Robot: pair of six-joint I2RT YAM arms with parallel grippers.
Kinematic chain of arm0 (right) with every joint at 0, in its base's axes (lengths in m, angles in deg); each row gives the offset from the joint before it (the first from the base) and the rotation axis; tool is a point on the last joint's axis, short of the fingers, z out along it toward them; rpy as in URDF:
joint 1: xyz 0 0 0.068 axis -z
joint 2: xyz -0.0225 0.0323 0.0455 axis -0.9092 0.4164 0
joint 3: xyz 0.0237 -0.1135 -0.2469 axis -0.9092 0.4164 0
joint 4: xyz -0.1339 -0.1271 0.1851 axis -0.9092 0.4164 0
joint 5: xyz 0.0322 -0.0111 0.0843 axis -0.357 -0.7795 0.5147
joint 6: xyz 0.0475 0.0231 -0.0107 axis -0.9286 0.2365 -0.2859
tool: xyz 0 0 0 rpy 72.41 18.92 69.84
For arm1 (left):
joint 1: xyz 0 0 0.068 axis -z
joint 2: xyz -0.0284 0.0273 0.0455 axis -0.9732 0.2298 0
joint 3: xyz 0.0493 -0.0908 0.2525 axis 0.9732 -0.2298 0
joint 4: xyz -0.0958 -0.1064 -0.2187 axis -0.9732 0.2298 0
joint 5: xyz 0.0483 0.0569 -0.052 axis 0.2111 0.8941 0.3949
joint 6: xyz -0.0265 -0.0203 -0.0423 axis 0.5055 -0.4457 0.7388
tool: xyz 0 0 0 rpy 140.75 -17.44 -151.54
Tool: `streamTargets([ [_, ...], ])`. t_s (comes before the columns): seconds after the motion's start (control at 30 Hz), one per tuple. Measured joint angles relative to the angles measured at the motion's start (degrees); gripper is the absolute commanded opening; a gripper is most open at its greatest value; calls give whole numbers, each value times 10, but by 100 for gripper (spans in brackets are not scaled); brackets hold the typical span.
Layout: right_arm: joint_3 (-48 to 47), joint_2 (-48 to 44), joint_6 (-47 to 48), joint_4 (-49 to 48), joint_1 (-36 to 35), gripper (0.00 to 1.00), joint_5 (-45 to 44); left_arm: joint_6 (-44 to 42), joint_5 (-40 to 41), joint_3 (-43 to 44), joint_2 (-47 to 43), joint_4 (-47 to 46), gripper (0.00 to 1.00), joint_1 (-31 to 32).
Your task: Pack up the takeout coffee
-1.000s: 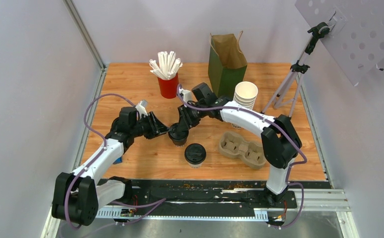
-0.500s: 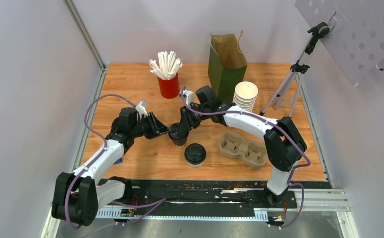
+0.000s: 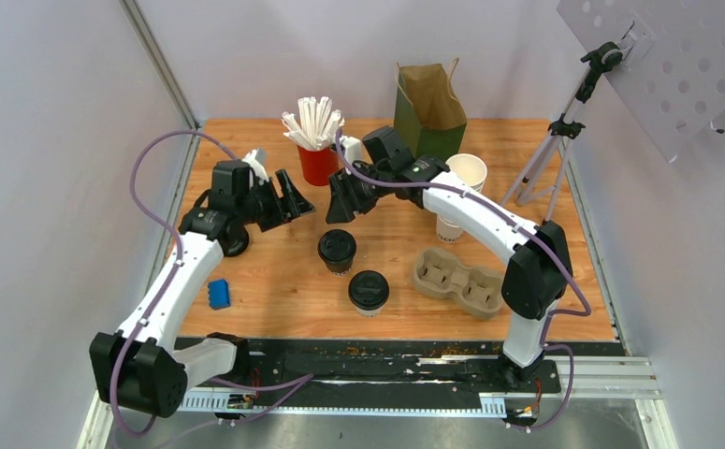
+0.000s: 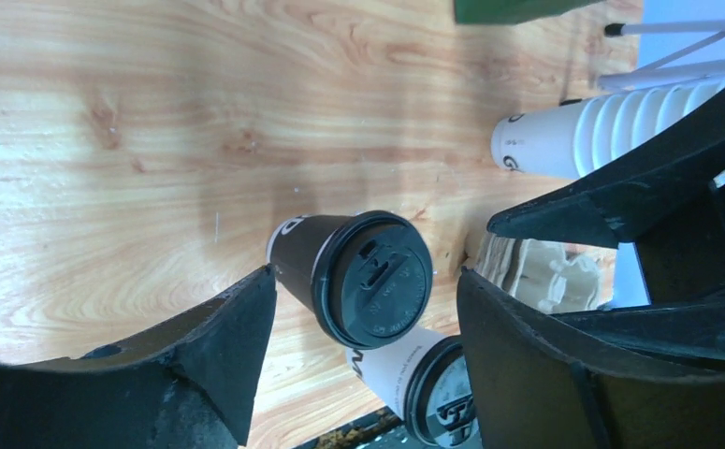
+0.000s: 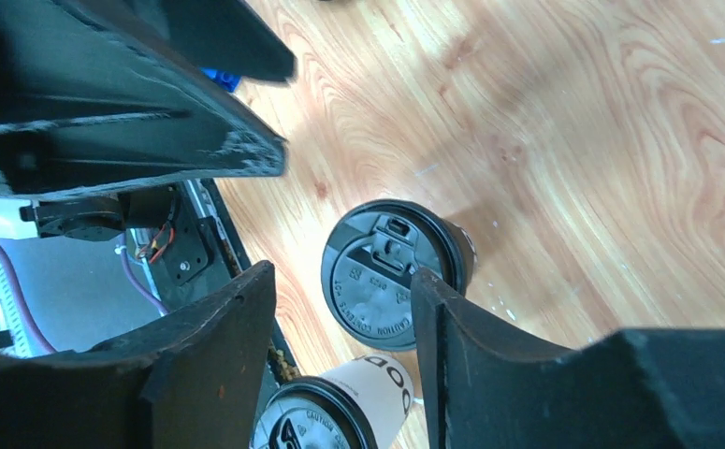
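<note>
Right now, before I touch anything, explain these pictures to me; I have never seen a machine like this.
These are two robot arms bolted at the near edge of a wooden table. Each ends in a two-finger claw. The left claw and the right claw both hang open, holding nothing. The wide picture looks down from above and behind. The other two come from a camera on each wrist, so the two black wedges at the bottom there are that claw's own fingers. On the table stand a dark cup with a black lid, a white lidded cup nearer the arms, a cardboard cup carrier, a stack of lidless white cups, a red cup of straws, a green paper bag and a small blue block.
</note>
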Motion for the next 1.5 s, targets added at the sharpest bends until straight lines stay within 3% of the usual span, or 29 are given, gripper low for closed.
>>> streamTargets([
  [0.03, -4, -4, 4, 7, 0, 60, -7, -6, 7, 17, -2, 13, 98, 0],
  [0.13, -5, -28, 12, 45, 0, 73, -36, -21, 24, 54, -19, 54, 100, 0],
  [0.17, -5, -39, 15, 59, -1, 80, -48, -23, 30, 63, -31, 71, 100, 0],
  [0.2, -5, -50, 16, 67, -1, 94, -58, -27, 36, 73, -47, 88, 100, 0],
  [0.23, -5, -67, 19, 78, -2, 99, -72, -29, 39, 79, -61, 99, 100, 0],
  [0.5, 43, -251, 47, 131, -11, 100, -179, -29, 34, 78, -198, 196, 100, 0],
  [0.67, 64, -312, 53, 165, -12, 100, -242, -24, 17, 31, -263, 233, 100, 0],
  [0.83, 94, -348, 57, 166, -9, 100, -274, -28, 7, 26, -271, 266, 100, 0],
  [1.13, 109, -326, 71, 167, -9, 95, -351, -61, 45, 43, -244, 311, 100, 0],
  [1.5, 113, -215, 57, 69, -8, 89, -347, -58, 231, 127, -243, 384, 100, 0],
])
